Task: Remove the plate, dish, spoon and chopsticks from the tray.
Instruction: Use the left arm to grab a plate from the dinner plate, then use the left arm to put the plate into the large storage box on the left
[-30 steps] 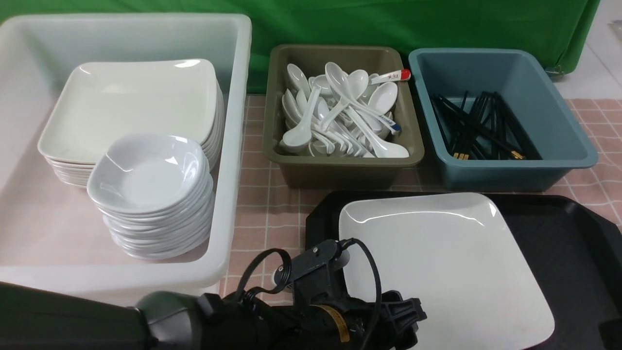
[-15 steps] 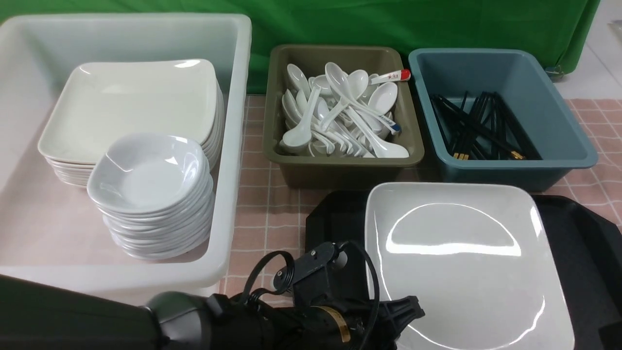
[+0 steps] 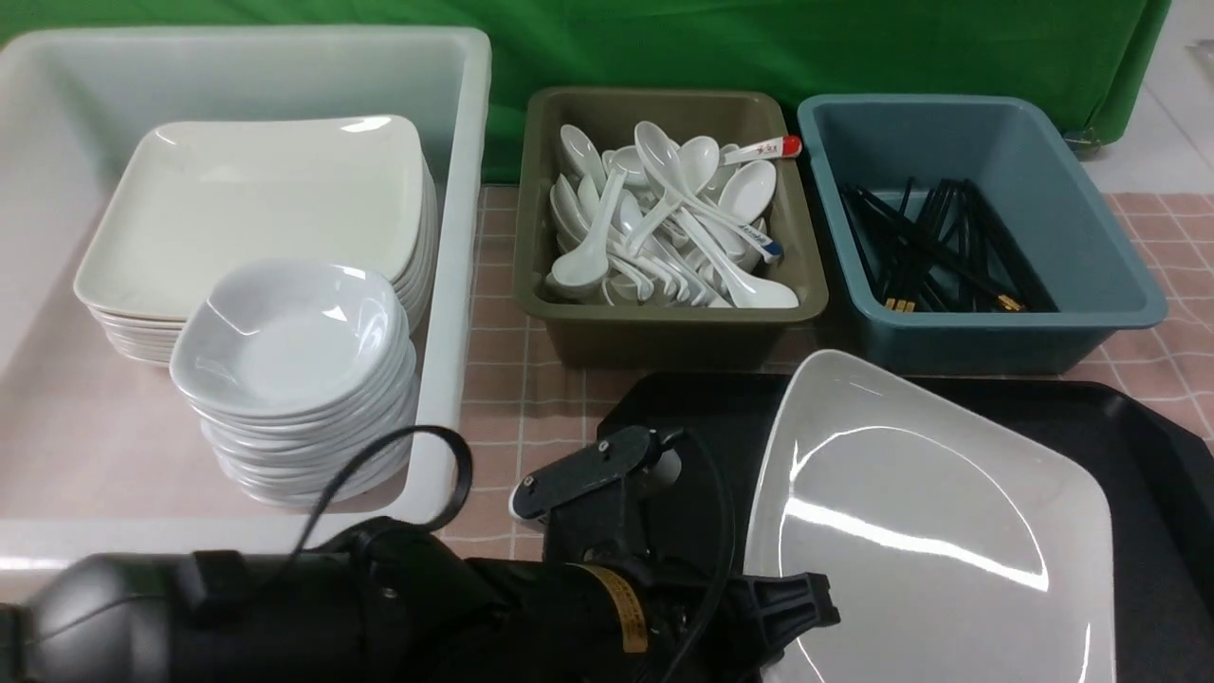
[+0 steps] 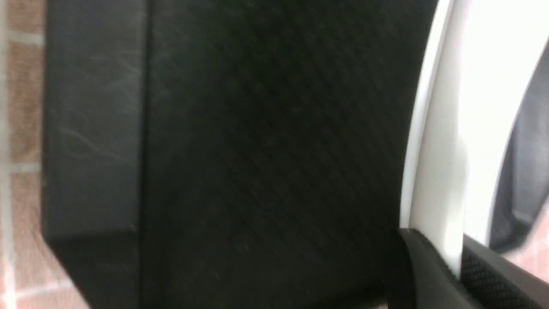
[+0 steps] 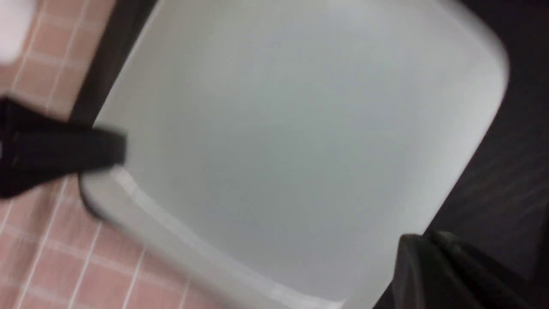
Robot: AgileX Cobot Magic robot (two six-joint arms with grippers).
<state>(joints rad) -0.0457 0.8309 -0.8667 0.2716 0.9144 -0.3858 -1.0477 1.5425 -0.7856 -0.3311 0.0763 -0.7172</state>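
Three tubs sit along the back of the pink checked tablecloth (image 3: 531,398). The big white tub (image 3: 460,190) on the left has a stack of square white plates (image 3: 256,190) in it, with a stack of small rounded dishes (image 3: 294,341) right in front of that. The olive tub (image 3: 664,337) in the middle is a heap of white soup spoons (image 3: 664,228), plus a red-ended spoon (image 3: 780,146) poking up at its far right corner and a blue-ended spoon (image 3: 770,247) lying on the pile. The blue tub (image 3: 996,332) on the right holds a loose bunch of black chopsticks (image 3: 934,247), a few showing gold bands at the near ends. In front of those two tubs is the black tray (image 3: 1152,446), and the plate (image 3: 929,512) is over it, tipped at an angle rather than lying flat. The left claw (image 4: 458,268) is pinching the plate's near-left rim, and its wrist view shows the white edge right between its two fingers. The right claw (image 5: 433,257) is out of the front view. Its own wrist view is blurry, with the fingers pressed together at the plate's edge, but I can't tell if the rim is actually between them.
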